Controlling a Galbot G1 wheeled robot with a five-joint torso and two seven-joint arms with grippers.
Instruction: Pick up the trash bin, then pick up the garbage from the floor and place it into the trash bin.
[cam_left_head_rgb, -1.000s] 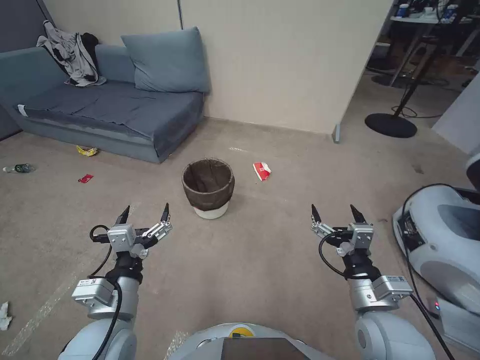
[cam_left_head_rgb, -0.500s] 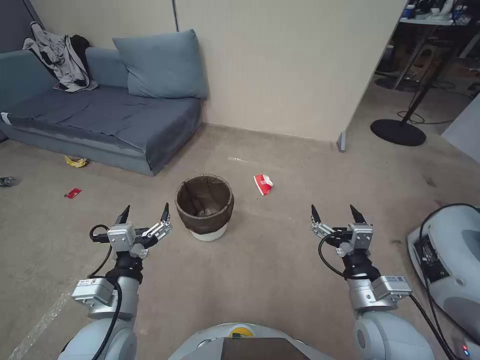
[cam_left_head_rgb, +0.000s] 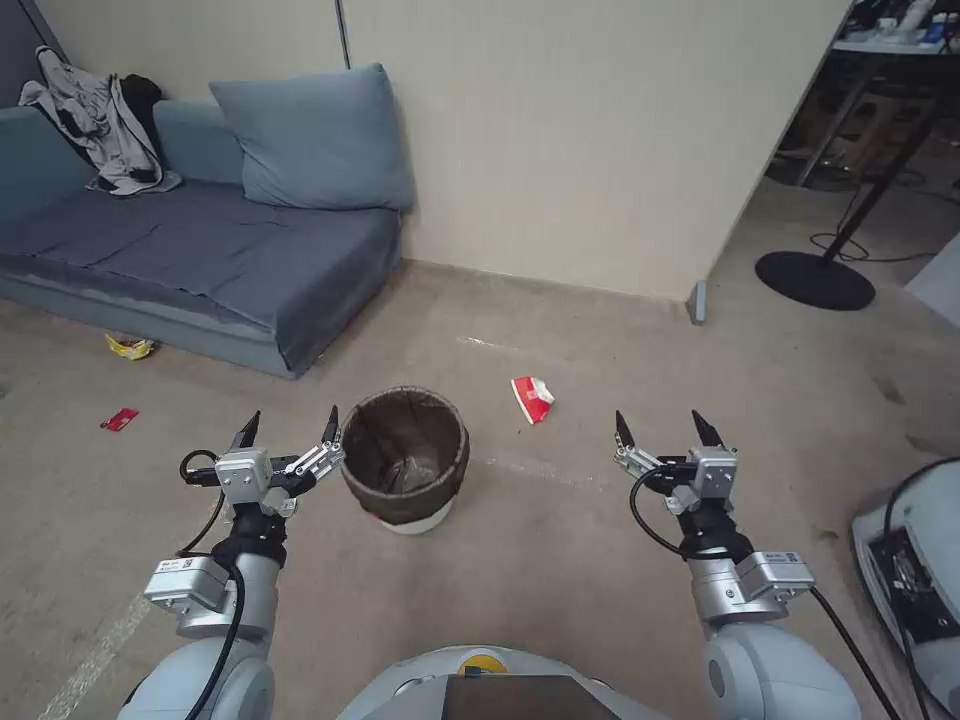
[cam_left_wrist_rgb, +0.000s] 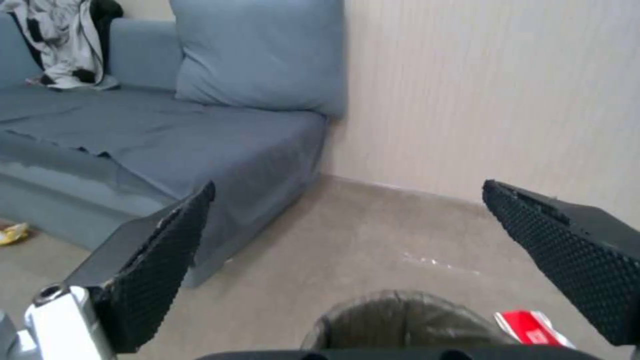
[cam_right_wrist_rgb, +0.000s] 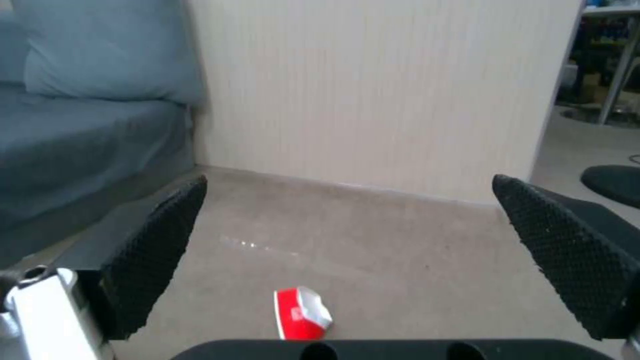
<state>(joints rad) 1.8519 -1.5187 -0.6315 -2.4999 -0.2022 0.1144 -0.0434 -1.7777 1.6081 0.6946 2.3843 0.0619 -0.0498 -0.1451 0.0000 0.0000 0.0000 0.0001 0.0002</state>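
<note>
- On the carpet, the trash bin (cam_left_head_rgb: 404, 458) stands upright just beside the left gripper (cam_left_head_rgb: 289, 425), whose fingers are spread, grasping nothing.
- Right gripper (cam_left_head_rgb: 663, 427) likewise spread, empty; red-and-white carton (cam_left_head_rgb: 532, 398) beyond the bin.

One trash bin (cam_left_head_rgb: 405, 455), one red-and-white carton (cam_left_head_rgb: 532, 398), one yellow wrapper (cam_left_head_rgb: 130, 347), one small red wrapper (cam_left_head_rgb: 119, 419), two grippers (cam_left_head_rgb: 288, 430) (cam_left_head_rgb: 660, 431).
</note>
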